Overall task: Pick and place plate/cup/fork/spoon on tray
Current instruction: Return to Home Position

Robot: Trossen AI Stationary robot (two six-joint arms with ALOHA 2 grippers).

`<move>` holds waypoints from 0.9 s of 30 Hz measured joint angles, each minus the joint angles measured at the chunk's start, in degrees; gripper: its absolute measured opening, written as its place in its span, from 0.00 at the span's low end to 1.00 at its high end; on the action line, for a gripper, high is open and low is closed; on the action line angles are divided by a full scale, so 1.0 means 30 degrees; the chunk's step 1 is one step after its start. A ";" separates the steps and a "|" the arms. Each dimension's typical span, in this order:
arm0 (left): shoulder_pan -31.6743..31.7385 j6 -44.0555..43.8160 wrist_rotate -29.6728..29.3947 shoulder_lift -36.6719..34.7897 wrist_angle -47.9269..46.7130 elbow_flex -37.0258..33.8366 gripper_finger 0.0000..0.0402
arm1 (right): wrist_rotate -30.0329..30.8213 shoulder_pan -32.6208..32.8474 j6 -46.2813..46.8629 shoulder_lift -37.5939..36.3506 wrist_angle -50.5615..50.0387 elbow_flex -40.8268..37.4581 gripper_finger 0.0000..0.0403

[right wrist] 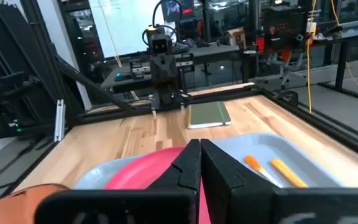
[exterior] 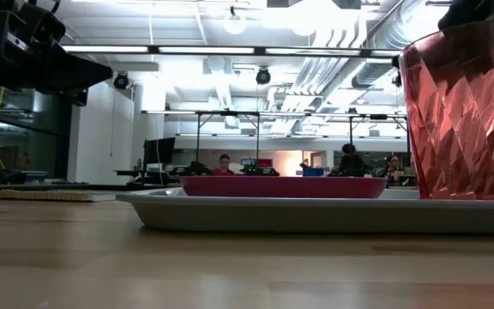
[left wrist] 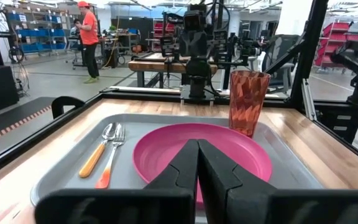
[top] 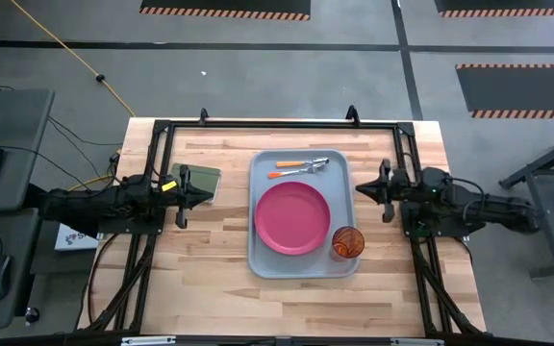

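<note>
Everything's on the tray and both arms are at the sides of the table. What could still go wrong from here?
The cup stands in the corner of the tray nearest the right gripper, close to the rim; a low sweep by that arm could tip it. The left gripper is held well above the green pad and might drag it only if lowered. Both grippers are shut.

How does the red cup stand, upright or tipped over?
Upright. The cup stands on its base in a corner of the tray, its open mouth facing up, beside the plate.
</note>
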 joint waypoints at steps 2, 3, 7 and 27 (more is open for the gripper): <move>0.0000 0.0000 0.0000 0.0000 0.0000 0.0000 0.00 | 0.0048 0.0000 0.0241 -0.1263 -0.1274 0.0000 0.01; 0.0000 0.0000 0.0000 0.0000 0.0000 0.0000 0.00 | 0.0127 0.0000 0.0457 -0.1854 -0.1839 0.0000 0.00; 0.0000 -0.0003 0.0000 0.0000 0.0000 0.0000 0.00 | 0.0187 0.0149 0.1254 -0.3616 -0.2834 -0.0152 0.00; 0.0000 -0.0007 0.0000 0.0022 0.0004 0.0007 0.00 | 0.3971 0.2987 -0.0364 -0.3392 -0.0258 -0.2361 0.00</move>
